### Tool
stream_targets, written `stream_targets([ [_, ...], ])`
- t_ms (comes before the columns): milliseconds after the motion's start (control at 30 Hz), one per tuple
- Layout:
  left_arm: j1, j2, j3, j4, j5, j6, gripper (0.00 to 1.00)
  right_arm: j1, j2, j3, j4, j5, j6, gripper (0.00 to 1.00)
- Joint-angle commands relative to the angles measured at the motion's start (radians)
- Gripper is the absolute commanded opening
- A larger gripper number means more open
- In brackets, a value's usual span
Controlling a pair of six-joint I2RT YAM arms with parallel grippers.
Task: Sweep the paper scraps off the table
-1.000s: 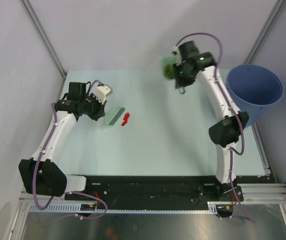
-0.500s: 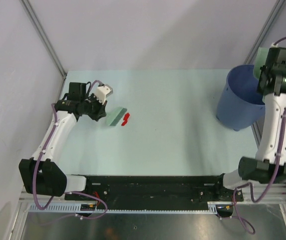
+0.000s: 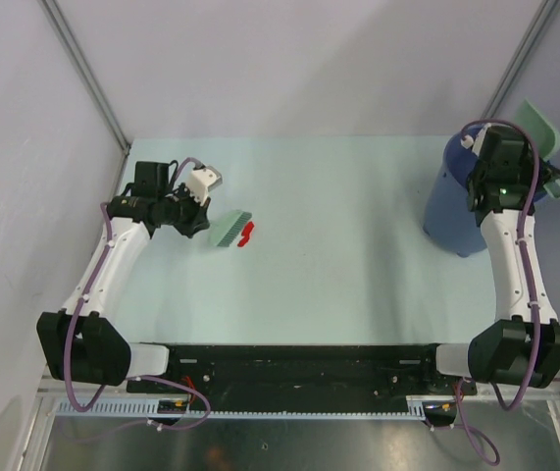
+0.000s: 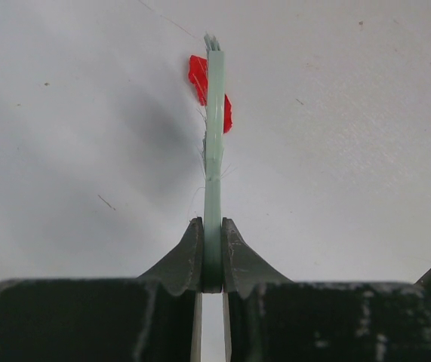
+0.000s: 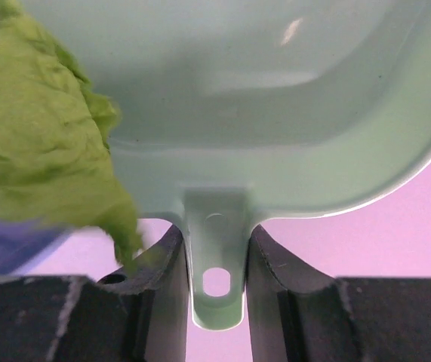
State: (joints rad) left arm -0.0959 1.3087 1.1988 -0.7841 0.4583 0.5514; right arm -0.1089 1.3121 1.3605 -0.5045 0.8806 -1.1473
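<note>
A red paper scrap [image 3: 246, 234] lies on the table [image 3: 358, 265] right beside the bristles of a mint-green brush [image 3: 227, 229]. My left gripper [image 3: 201, 218] is shut on that brush. In the left wrist view the brush [image 4: 213, 151] runs edge-on away from the left gripper [image 4: 212, 226], and the red scrap [image 4: 198, 78] peeks out on both sides of its tip. My right gripper [image 3: 527, 162] is shut on the handle of a mint-green dustpan [image 3: 540, 130], held above the blue bucket [image 3: 459, 211]. A crumpled green paper scrap [image 5: 41, 143] is tumbling out of the dustpan [image 5: 275, 113], toward the bucket.
The tall blue bucket stands at the table's right edge, under the right arm. A black-and-metal rail [image 3: 299, 368] runs along the near edge, where both arm bases sit. Metal frame posts [image 3: 85, 74] rise at the back corners.
The right arm swung from the far middle of the table over to the bucket, carrying the dustpan with it. The bucket has not moved. The left arm and brush stayed put.
</note>
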Motion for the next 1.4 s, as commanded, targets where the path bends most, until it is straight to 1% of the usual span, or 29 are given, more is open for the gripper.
stream_targets([
  [0, 0.005, -0.029, 0.033, 0.020, 0.069, 0.028, 0.00, -0.003, -0.050, 0.003, 0.360, 0.038, -0.363, 0.05],
  [233, 0.005, -0.042, 0.021, 0.022, 0.057, 0.042, 0.00, -0.020, -0.022, -0.014, 0.412, 0.003, -0.420, 0.06],
  [300, 0.005, -0.039, 0.022, 0.022, 0.057, 0.042, 0.00, -0.023, -0.025, -0.055, 0.484, -0.046, -0.445, 0.06],
  [333, 0.005, -0.039, 0.024, 0.022, 0.059, 0.041, 0.00, -0.031, -0.042, -0.081, 0.495, -0.118, -0.492, 0.06],
  [367, 0.005, -0.039, 0.027, 0.022, 0.060, 0.039, 0.00, -0.034, -0.042, -0.127, 0.562, -0.130, -0.526, 0.07],
  [433, 0.005, -0.042, 0.028, 0.022, 0.066, 0.038, 0.00, -0.046, -0.031, -0.146, 0.619, -0.129, -0.584, 0.06],
  [500, 0.007, -0.043, 0.028, 0.022, 0.068, 0.038, 0.00, -0.051, -0.028, -0.147, 0.591, -0.188, -0.574, 0.06],
  [567, 0.005, -0.042, 0.031, 0.022, 0.072, 0.039, 0.00, -0.049, -0.027, -0.150, 0.517, -0.218, -0.584, 0.06],
  [633, 0.005, -0.040, 0.036, 0.022, 0.068, 0.041, 0.00, -0.051, -0.033, -0.193, 0.555, -0.261, -0.620, 0.06],
  [667, 0.005, -0.040, 0.036, 0.022, 0.068, 0.042, 0.00, -0.064, -0.037, -0.207, 0.622, -0.275, -0.646, 0.06],
  [767, 0.005, -0.048, 0.031, 0.022, 0.063, 0.048, 0.00, -0.095, -0.042, -0.213, 0.658, -0.299, -0.628, 0.06],
  [833, 0.005, -0.051, 0.027, 0.020, 0.062, 0.054, 0.00, -0.097, -0.051, -0.212, 0.624, -0.296, -0.623, 0.06],
  [867, 0.007, -0.049, 0.025, 0.020, 0.063, 0.053, 0.00, -0.097, -0.050, -0.210, 0.576, -0.292, -0.617, 0.06],
  [900, 0.007, -0.048, 0.025, 0.022, 0.063, 0.053, 0.00, -0.097, -0.045, -0.210, 0.589, -0.270, -0.561, 0.06],
  [967, 0.007, -0.039, 0.035, 0.022, 0.065, 0.044, 0.00, -0.087, -0.037, -0.190, 0.703, -0.230, -0.469, 0.04],
  [1033, 0.005, -0.037, 0.041, 0.022, 0.068, 0.035, 0.00, -0.048, -0.034, -0.132, 0.704, -0.157, -0.291, 0.02],
  [1067, 0.005, -0.037, 0.048, 0.022, 0.069, 0.032, 0.00, -0.029, -0.037, -0.054, 0.654, -0.141, -0.222, 0.00],
  [1100, 0.005, -0.039, 0.051, 0.022, 0.069, 0.028, 0.00, -0.008, -0.045, -0.023, 0.624, -0.128, -0.159, 0.00],
  [1133, 0.005, -0.039, 0.057, 0.022, 0.068, 0.022, 0.00, 0.050, -0.063, 0.003, 0.604, -0.120, -0.053, 0.00],
  [1167, 0.005, -0.035, 0.067, 0.022, 0.065, 0.021, 0.00, 0.084, -0.073, 0.035, 0.597, -0.108, -0.025, 0.00],
  [1200, 0.005, -0.031, 0.071, 0.022, 0.057, 0.010, 0.00, 0.138, -0.080, 0.046, 0.616, -0.060, 0.003, 0.00],
  [1233, 0.007, -0.028, 0.080, 0.023, 0.054, 0.005, 0.00, 0.223, -0.085, 0.066, 0.597, -0.034, 0.050, 0.00],
  [1267, 0.005, -0.022, 0.085, 0.022, 0.049, 0.002, 0.00, 0.279, -0.085, 0.086, 0.553, -0.013, 0.087, 0.00],
  [1300, 0.005, -0.009, 0.090, 0.022, 0.045, -0.011, 0.00, 0.325, -0.080, 0.139, 0.510, 0.018, 0.133, 0.00],
  [1333, 0.005, 0.000, 0.099, 0.022, 0.033, -0.019, 0.00, 0.433, -0.074, 0.170, 0.341, 0.027, 0.190, 0.00],
  [1367, 0.005, 0.006, 0.105, 0.023, 0.025, -0.025, 0.00, 0.481, -0.056, 0.199, 0.260, 0.034, 0.353, 0.00],
])
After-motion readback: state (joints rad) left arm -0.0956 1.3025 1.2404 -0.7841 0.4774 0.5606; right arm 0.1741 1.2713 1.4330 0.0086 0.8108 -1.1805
